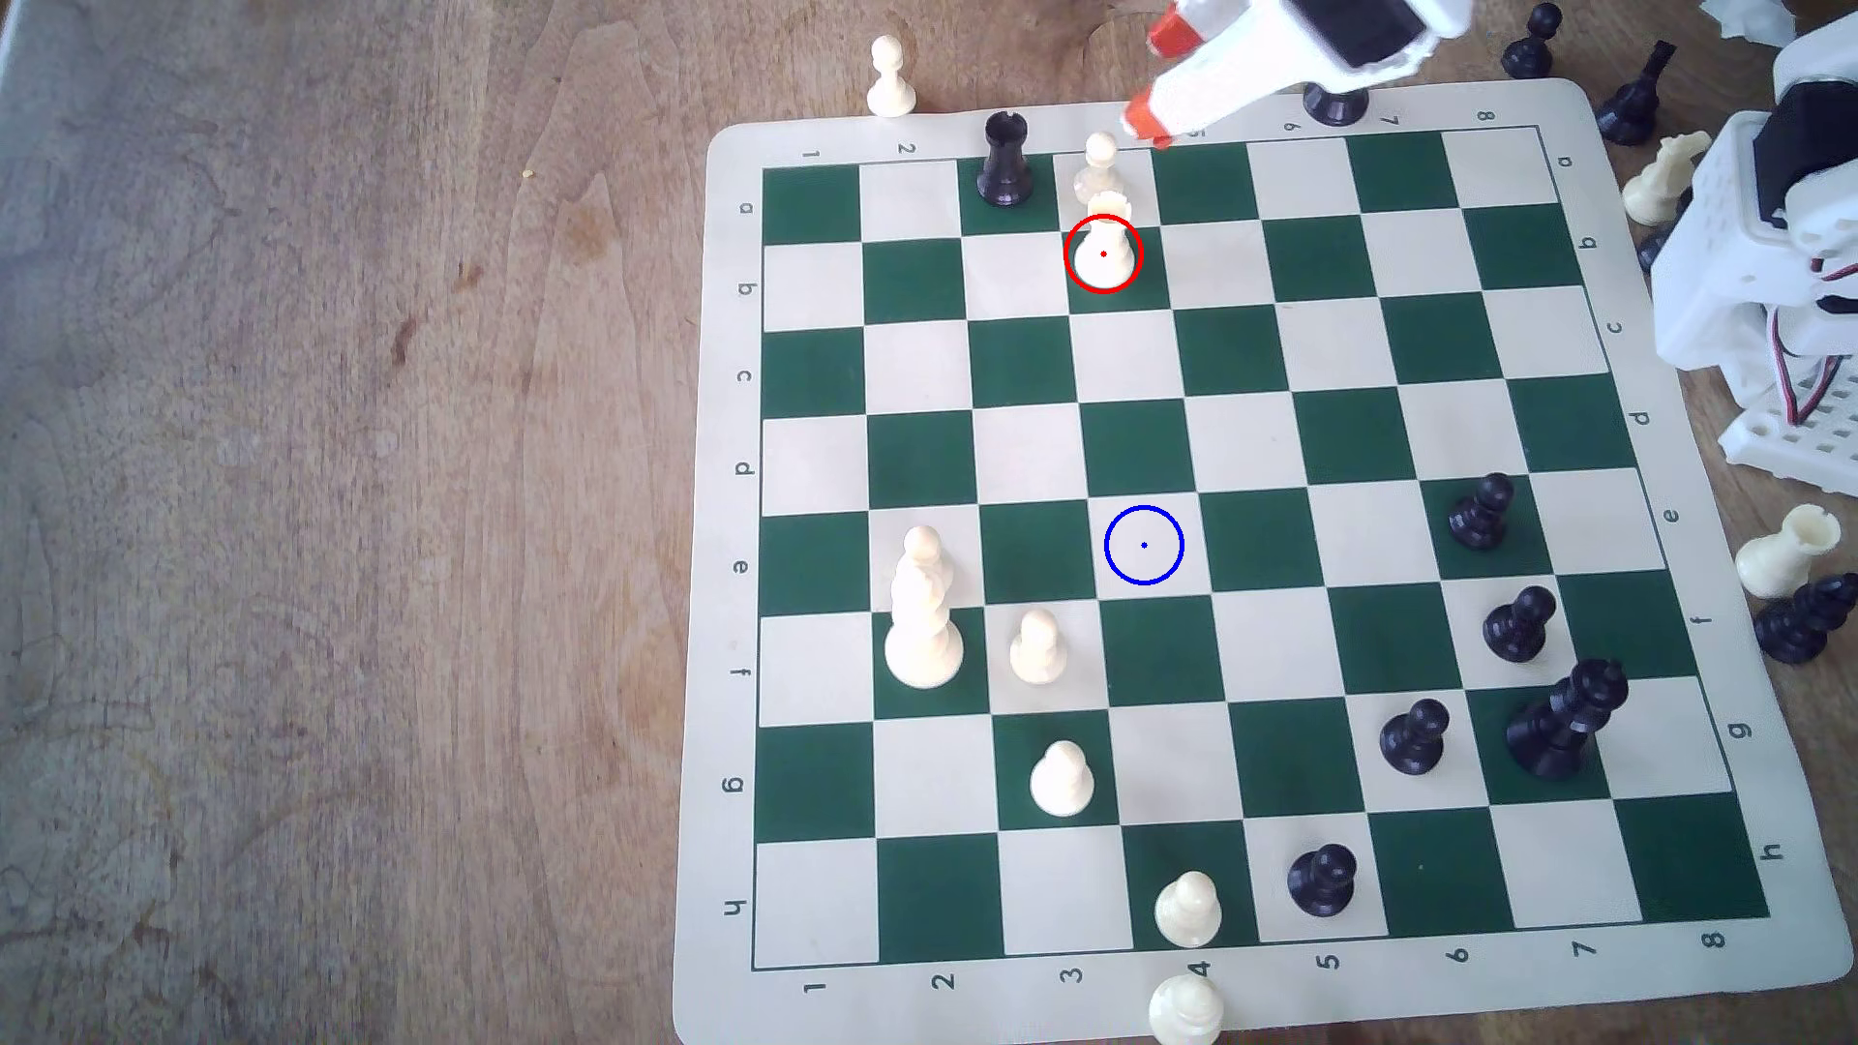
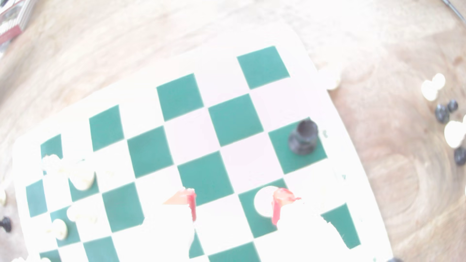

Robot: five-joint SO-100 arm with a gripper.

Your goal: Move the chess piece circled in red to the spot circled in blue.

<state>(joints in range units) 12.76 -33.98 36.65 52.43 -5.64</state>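
hovering wide at the board's far edge, the pincer (image 2: 233,206) nears the cream rook (image 1: 1104,246); blue-ringed square (image 1: 1144,546) stands clear.

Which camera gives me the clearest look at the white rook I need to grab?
The exterior view: the white rook stands sharp inside the red ring, just in front of a white pawn. The wrist view is washed out; there the rook is a pale blob beside one orange fingertip of the open gripper.

The cream rook (image 1: 1104,246) stands upright on a green square, red-ringed; the blue-ringed cream square (image 1: 1144,546) lies empty, well apart.
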